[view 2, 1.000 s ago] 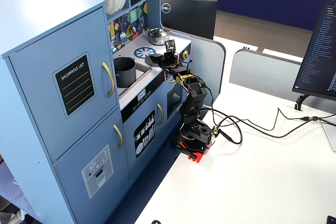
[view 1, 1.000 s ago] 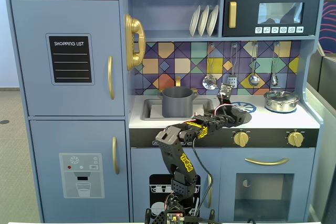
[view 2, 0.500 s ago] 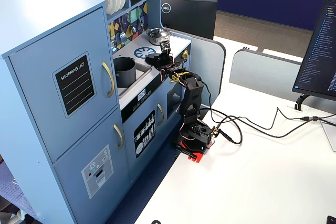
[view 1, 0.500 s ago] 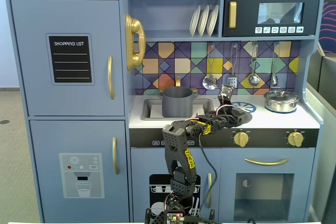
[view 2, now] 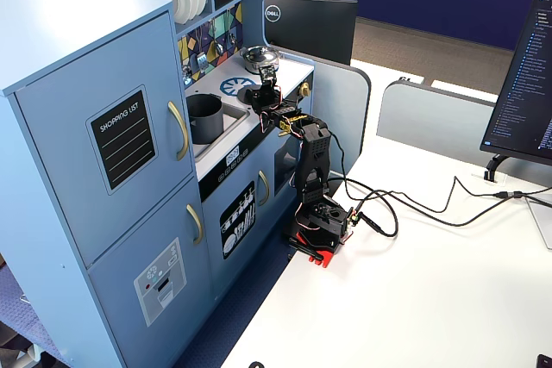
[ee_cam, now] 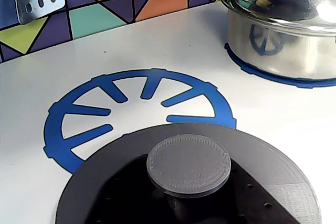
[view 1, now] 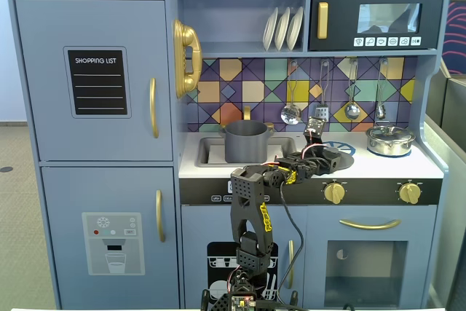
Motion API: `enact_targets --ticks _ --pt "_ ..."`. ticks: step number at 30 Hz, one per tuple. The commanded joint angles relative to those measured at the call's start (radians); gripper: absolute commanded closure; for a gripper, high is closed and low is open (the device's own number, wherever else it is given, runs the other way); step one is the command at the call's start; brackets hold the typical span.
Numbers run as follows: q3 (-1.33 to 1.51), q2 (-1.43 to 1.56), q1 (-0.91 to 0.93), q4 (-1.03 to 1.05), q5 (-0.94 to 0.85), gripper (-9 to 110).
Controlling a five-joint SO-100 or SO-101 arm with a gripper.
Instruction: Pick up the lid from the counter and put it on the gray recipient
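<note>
The lid (ee_cam: 257,148) is a flat dark-gray disc with a round knob (ee_cam: 188,163). It fills the bottom of the wrist view and lies partly over the blue burner mark (ee_cam: 79,124) on the white counter. My gripper (ee_cam: 184,200) has its black jaws tight on either side of the knob's stem. In a fixed view the gripper (view 1: 325,155) is low over the counter, right of the sink, with the lid (view 1: 342,158) under it. The gray recipient (view 1: 245,140) stands open in the sink, to the left of the gripper; it also shows in another fixed view (view 2: 204,118).
A shiny silver pot with its own lid (ee_cam: 283,30) stands on the right burner, close behind the gripper. Utensils (view 1: 290,113) hang on the tiled back wall. The sink rim (view 1: 191,152) lies between the burner and the gray pot.
</note>
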Motion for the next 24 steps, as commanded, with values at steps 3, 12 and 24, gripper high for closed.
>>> enact_targets --ticks 3,12,24 --pt "-0.043 0.032 -0.017 -0.049 0.021 102" --pt "-0.121 0.236 -0.034 0.083 0.026 102" --pt "-0.371 0.480 -0.193 0.466 0.060 102"
